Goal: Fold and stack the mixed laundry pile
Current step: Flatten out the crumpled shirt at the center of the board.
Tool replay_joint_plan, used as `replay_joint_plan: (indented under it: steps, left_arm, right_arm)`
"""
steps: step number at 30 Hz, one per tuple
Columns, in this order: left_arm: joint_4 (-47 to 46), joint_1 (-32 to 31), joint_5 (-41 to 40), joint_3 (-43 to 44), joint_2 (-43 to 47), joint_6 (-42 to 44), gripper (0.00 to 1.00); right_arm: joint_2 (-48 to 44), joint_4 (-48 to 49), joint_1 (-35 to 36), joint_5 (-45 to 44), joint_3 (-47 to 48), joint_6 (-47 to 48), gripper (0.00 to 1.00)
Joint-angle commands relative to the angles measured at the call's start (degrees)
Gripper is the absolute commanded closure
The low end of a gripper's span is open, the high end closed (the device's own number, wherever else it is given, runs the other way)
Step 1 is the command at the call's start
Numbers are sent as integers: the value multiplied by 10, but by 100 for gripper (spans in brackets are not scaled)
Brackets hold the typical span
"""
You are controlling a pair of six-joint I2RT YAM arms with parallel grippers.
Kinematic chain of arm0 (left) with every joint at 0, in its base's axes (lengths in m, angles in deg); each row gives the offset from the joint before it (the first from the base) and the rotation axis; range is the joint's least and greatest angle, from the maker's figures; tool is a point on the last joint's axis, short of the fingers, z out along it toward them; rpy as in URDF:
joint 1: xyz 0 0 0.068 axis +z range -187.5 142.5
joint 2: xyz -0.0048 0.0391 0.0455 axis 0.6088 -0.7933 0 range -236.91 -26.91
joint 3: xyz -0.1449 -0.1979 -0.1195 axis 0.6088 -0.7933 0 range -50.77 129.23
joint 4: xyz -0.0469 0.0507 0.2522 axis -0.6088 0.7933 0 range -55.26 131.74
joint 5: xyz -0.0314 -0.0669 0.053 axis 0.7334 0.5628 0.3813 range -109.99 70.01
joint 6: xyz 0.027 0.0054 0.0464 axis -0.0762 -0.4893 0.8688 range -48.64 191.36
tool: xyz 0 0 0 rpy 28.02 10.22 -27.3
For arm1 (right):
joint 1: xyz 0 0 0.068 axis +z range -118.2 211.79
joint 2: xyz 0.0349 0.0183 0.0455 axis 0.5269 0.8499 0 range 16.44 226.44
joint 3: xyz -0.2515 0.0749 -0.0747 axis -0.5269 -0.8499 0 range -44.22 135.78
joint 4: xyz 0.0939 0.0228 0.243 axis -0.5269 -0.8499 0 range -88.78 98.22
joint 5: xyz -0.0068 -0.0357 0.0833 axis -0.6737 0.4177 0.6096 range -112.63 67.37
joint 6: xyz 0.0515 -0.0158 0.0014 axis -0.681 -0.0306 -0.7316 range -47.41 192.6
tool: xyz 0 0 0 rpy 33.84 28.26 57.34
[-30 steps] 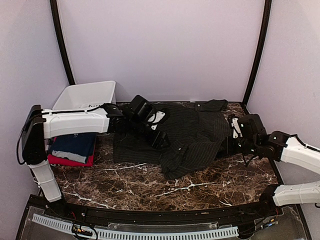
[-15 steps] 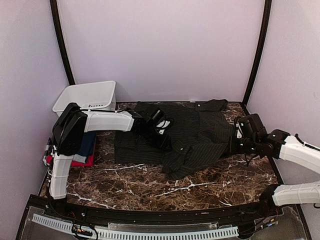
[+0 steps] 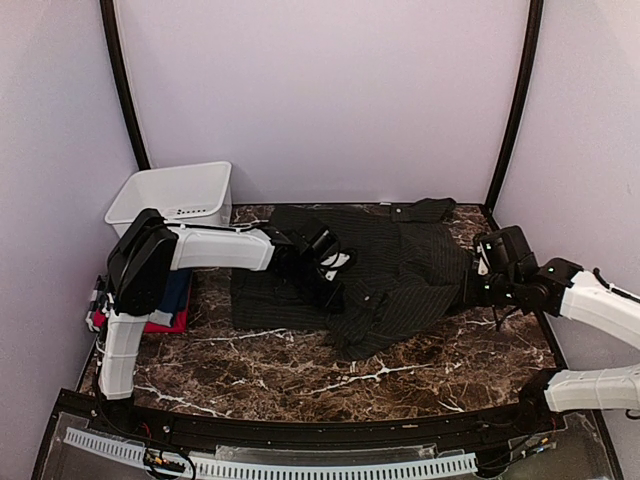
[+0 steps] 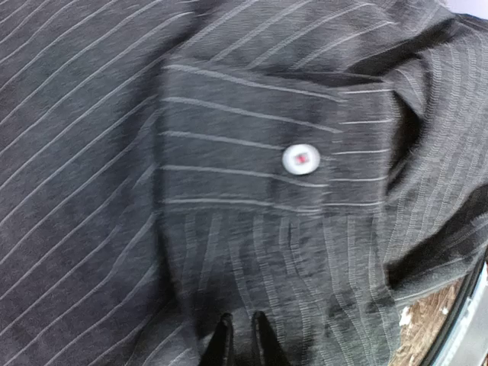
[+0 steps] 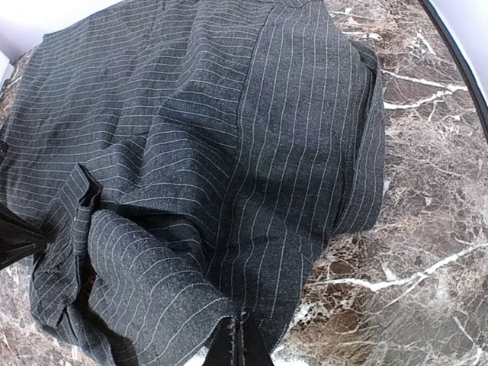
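The left tool (image 4: pixel 242 341) is closing on the pinstriped shirt (image 4: pixel 229 191) just below a white button (image 4: pixel 300 159). The right tool (image 5: pixel 235 339) pinches the shirt's hem over the counter (image 5: pixel 427 229).

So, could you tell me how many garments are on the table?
3: the pinstriped shirt spread centrally; the navy T-shirt lying on the red T-shirt at the left edge. Others may be hidden.
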State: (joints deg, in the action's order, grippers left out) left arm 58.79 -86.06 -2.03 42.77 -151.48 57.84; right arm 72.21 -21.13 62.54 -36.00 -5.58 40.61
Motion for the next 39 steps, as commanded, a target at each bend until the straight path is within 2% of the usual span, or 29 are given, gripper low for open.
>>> replay_joint_plan:
  steps: [1, 6, 9, 12, 14, 18, 21, 24, 32, 36, 39]
  left_arm:
    - [24, 0, -54, -8, 43, -5, 87]
    - [27, 0, -91, -12, 31, -16, 80]
    - [26, 0, -85, -12, 15, -18, 76]
    - [20, 0, -60, -14, 9, -20, 76]
    - [17, -1, -46, -16, 10, -17, 78]
    - [2, -8, -27, -24, 31, 0, 97]
    - [-8, -15, -18, -41, 79, 18, 100]
    - [-21, -35, -8, -84, 163, 46, 100]
    - [-18, -155, 53, -217, 330, 197, 100]
    - [31, -221, 28, -234, 326, 248, 100]
    - [70, -276, -32, -235, 296, 282, 100]
  right_arm:
    - [-16, 0, -6, 1, 8, 3, 100]
    - [-15, 2, -6, 4, 8, 4, 100]
    - [-14, 3, -7, 5, 8, 5, 100]
    - [-14, 3, -7, 3, 8, 5, 100]
    - [-16, 1, -7, 2, 8, 5, 100]
    - [-20, -1, -7, 1, 6, 3, 100]
    - [-21, -3, -9, -1, 8, 3, 100]
    - [-25, -11, -12, -6, 10, 1, 100]
    - [-43, -34, -24, -1, 17, -4, 100]
    - [-57, -46, -24, 33, 21, -7, 100]
    - [-72, -59, -24, 83, 19, -13, 100]
